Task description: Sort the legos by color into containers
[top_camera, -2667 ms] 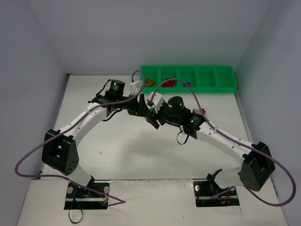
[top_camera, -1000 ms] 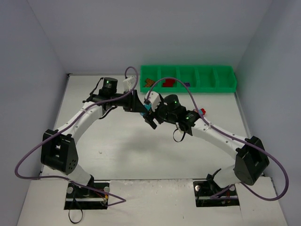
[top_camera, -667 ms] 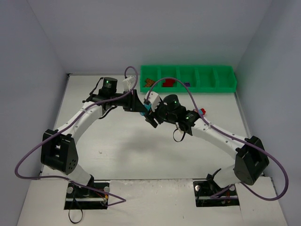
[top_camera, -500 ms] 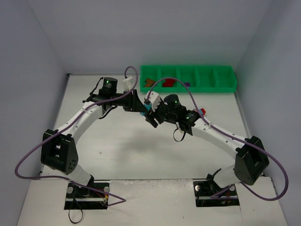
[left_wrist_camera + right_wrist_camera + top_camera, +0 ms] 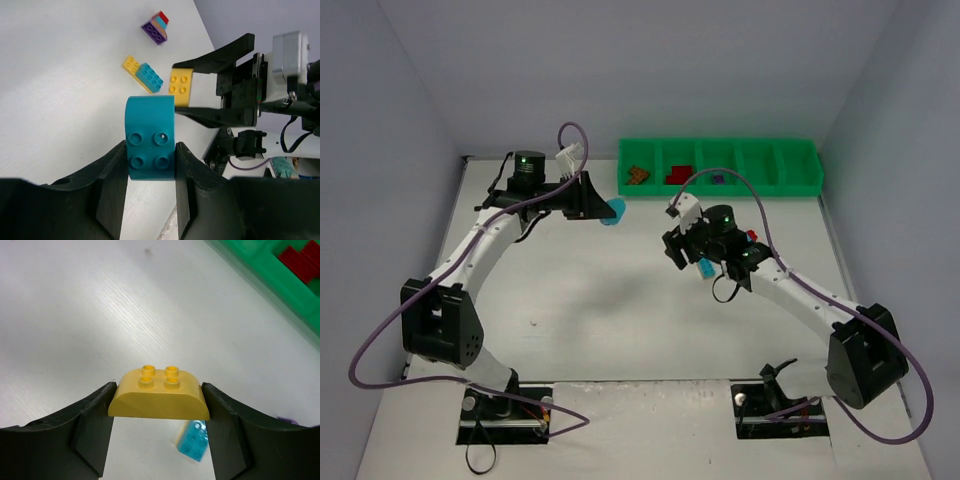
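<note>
- Left jaws are clamped on a teal brick (image 5: 150, 137), pinched on both flanks. Its rounded end points away and its four studs face the wrist camera.
- From above, you have that teal brick up near the left end of the green tray (image 5: 760, 189), just in front of it and not over any compartment.
- Right jaws are clamped just as firmly on a yellow brick (image 5: 158, 392) with a rounded top. Its studs face up, and it is held clear of the surface (image 5: 75, 310).
- Look under that yellow brick: a light blue brick (image 5: 194, 441) sits on top of another yellow brick, directly below your right jaws.
- Your left wrist view shows that light blue brick stacked on that longer yellow brick (image 5: 131, 64), whose end sticks out from under it.
- Beyond them sits a stack (image 5: 156, 27), purple at the base, then light blue, then red, apart from the pair.
- Over in the tray, the leftmost compartment holds brown bricks (image 5: 638, 174).
- Next one along has red bricks (image 5: 678, 176), and the third has a purple piece (image 5: 718, 179).
- Your two arms are well apart, the left at the tray's left corner and the right over the middle of the surface.
</note>
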Robot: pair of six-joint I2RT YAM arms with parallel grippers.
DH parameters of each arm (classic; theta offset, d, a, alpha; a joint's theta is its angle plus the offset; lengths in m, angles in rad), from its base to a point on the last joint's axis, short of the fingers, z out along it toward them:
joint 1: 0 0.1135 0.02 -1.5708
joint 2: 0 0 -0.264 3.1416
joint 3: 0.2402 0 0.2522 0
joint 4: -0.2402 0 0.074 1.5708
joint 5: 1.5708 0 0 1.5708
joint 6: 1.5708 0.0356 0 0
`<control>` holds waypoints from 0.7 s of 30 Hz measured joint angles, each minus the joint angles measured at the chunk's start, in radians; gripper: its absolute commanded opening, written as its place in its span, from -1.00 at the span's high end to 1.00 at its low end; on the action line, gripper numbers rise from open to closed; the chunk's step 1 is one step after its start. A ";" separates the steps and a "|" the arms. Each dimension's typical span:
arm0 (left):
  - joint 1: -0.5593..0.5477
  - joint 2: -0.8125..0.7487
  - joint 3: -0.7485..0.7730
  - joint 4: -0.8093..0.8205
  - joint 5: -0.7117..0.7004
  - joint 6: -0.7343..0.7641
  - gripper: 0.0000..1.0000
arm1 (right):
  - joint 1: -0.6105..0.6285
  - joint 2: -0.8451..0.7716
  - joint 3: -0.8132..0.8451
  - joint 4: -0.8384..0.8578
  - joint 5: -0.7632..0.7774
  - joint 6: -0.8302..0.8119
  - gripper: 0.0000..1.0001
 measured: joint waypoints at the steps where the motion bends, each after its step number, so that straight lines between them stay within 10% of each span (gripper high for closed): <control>1: 0.014 -0.003 0.005 0.001 -0.005 0.000 0.94 | -0.029 0.000 -0.002 -0.012 0.011 0.007 1.00; 21: 0.012 -0.138 -0.160 -0.048 -0.192 0.069 0.94 | -0.558 0.508 0.540 0.000 0.358 0.310 1.00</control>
